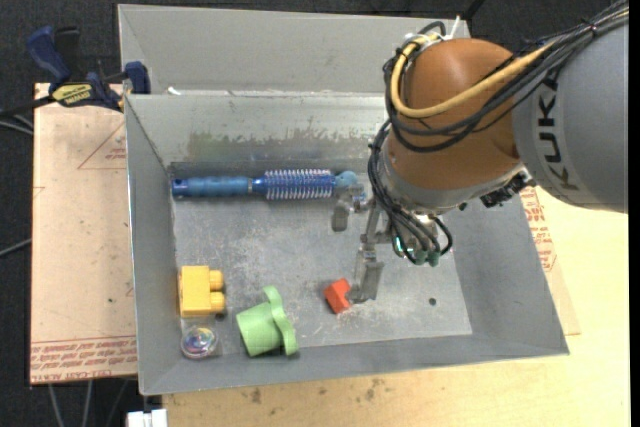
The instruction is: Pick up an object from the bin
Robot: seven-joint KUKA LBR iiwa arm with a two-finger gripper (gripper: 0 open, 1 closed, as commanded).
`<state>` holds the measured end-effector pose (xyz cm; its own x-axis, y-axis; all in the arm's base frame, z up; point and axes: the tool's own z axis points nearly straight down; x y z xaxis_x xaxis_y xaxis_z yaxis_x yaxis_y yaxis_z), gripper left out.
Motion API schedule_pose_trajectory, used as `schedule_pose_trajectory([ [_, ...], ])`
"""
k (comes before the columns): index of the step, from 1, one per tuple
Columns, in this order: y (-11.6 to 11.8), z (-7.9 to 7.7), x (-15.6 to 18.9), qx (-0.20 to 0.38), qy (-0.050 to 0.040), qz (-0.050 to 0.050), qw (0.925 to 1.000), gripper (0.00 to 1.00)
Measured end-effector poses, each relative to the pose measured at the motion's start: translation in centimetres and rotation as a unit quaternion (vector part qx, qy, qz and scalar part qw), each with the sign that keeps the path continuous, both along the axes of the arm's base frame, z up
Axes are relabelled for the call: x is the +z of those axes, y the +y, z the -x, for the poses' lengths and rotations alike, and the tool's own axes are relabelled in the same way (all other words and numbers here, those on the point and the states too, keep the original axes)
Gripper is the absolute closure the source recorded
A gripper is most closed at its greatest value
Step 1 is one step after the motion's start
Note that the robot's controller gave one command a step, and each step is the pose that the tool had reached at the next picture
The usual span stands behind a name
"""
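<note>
Back wall: long blue plastic hairbrush [262,185] lies along it.
Front-left corner: yellow plastic block [200,292], green plastic spool [266,324], small clear ball [198,344].
Centre: bare floor of grey metal bin [268,250].

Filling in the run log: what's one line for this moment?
claw: low, beside red block | brush: at back | yellow block, green cup: front left
</note>
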<state>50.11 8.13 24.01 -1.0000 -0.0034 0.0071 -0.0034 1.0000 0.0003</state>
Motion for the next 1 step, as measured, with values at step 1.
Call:
schedule_pose_trajectory([
  [1,9.09,1.40,-16.88,0.130,-0.0139,-0.002,0.9914,0.00],
])
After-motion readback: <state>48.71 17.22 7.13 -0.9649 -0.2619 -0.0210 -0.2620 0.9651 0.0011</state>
